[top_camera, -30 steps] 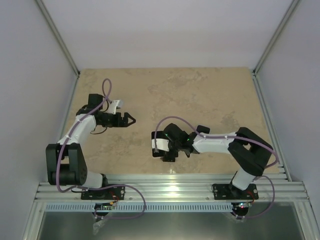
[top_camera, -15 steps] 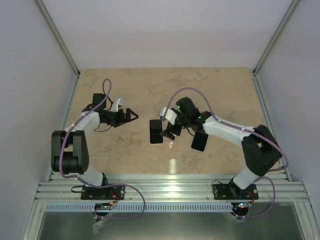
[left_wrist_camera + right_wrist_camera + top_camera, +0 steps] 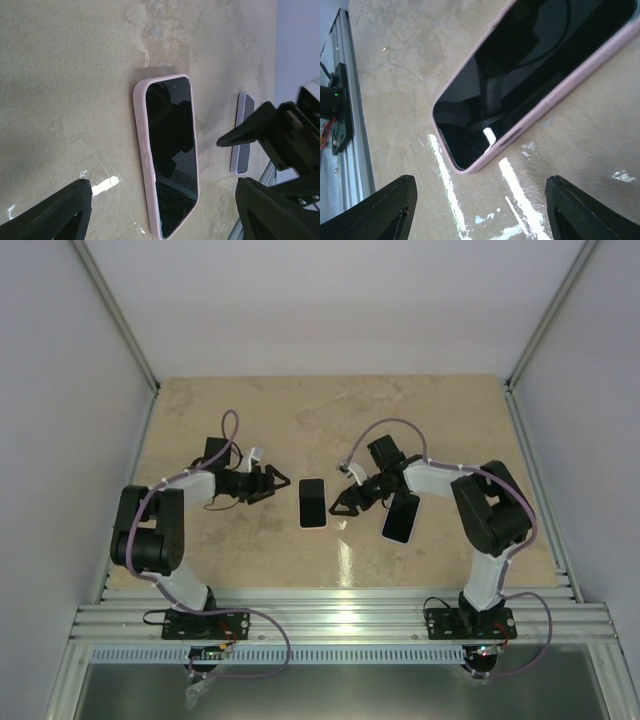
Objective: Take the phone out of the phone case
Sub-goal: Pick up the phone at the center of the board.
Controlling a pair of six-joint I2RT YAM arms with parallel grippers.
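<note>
One phone (image 3: 313, 502) in pink phone case (image 3: 144, 145), lying flat on counter (image 3: 450, 420) between left tool (image 3: 278, 485) and right tool (image 3: 341, 502); both tools released, spread wide.

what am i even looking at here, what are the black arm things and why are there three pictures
These are two small robot arms, a left arm and a right arm, bolted at the near edge of a table. The wide picture comes from a fixed camera above and behind them. The other two come from a camera on each wrist, so the black wedges in their bottom corners are that arm's own fingers.

Between the arms lies a phone in a pink case, screen up. A second dark slab with a pale edge, probably another phone, lies on the right arm's side. The left gripper and right gripper are open, one on each side of the cased phone. Neither holds anything.
</note>
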